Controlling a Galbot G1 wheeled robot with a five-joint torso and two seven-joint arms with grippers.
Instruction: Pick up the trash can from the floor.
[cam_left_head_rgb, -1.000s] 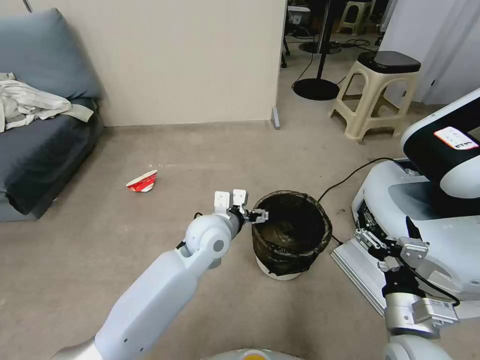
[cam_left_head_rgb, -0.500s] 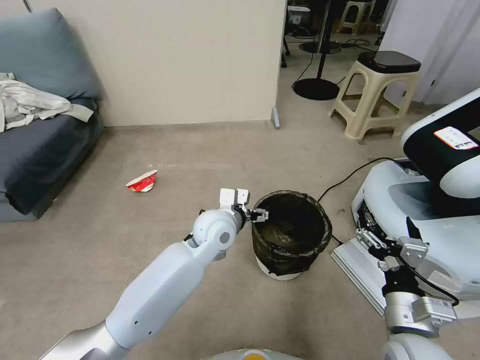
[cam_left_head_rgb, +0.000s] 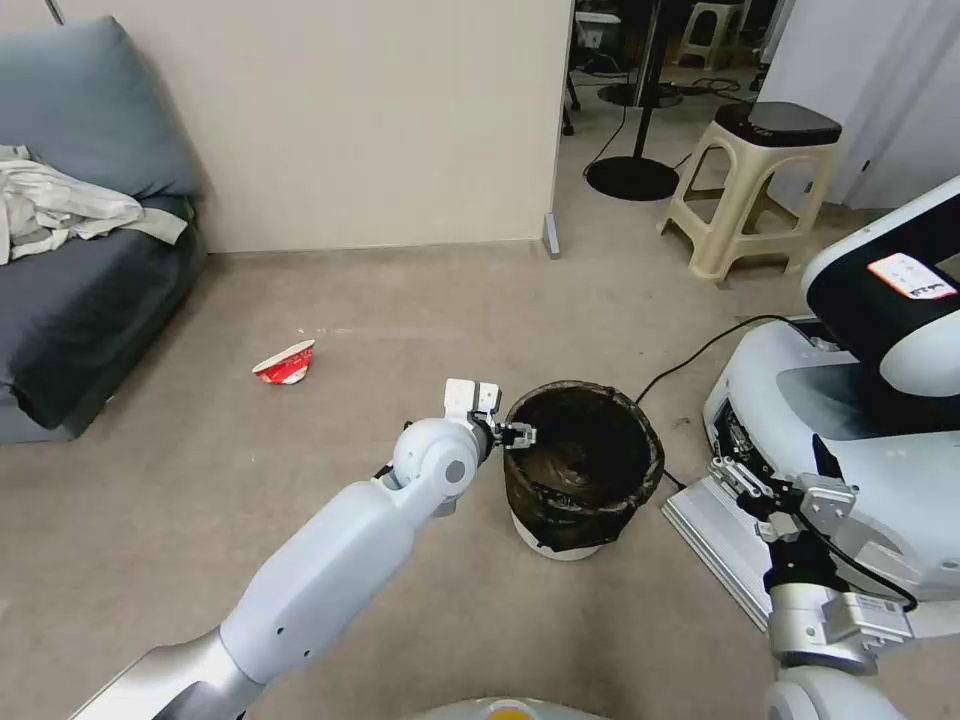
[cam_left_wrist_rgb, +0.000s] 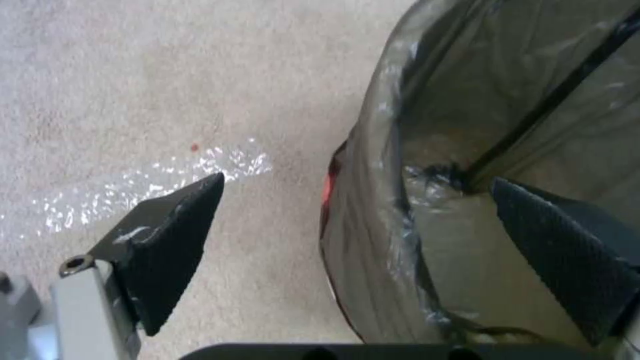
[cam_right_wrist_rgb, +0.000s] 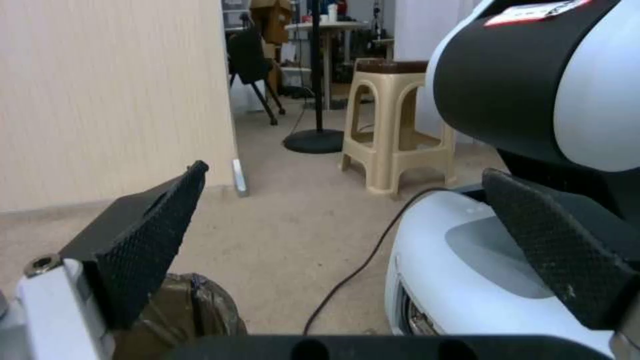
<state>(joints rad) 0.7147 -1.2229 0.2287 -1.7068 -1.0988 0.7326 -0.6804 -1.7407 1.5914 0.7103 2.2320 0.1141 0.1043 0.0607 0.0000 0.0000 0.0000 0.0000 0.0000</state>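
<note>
The trash can (cam_left_head_rgb: 582, 468), a small round white bin lined with a dark brownish bag, stands upright on the beige carpet floor (cam_left_head_rgb: 300, 490). My left gripper (cam_left_head_rgb: 515, 435) is at its near-left rim. In the left wrist view the left gripper (cam_left_wrist_rgb: 357, 179) is open and straddles the bagged rim of the trash can (cam_left_wrist_rgb: 380, 210): one finger (cam_left_wrist_rgb: 167, 240) hangs outside over the carpet, the other (cam_left_wrist_rgb: 567, 250) is inside the can. My right gripper (cam_left_head_rgb: 780, 470) stays parked low at the right, open (cam_right_wrist_rgb: 345, 170), with a bit of the can's bag (cam_right_wrist_rgb: 180, 310) below it.
A crushed red-and-white cup (cam_left_head_rgb: 285, 362) lies on the carpet to the left. A dark sofa (cam_left_head_rgb: 80, 290) stands at far left and a beige stool (cam_left_head_rgb: 760, 190) at back right. Another white robot's base (cam_left_head_rgb: 870, 400) and its black cable (cam_left_head_rgb: 700, 350) sit close to the can's right.
My left arm has moved a little down, lowering the gripper at the can. The gripper stays at the rim, and the can has not moved.
</note>
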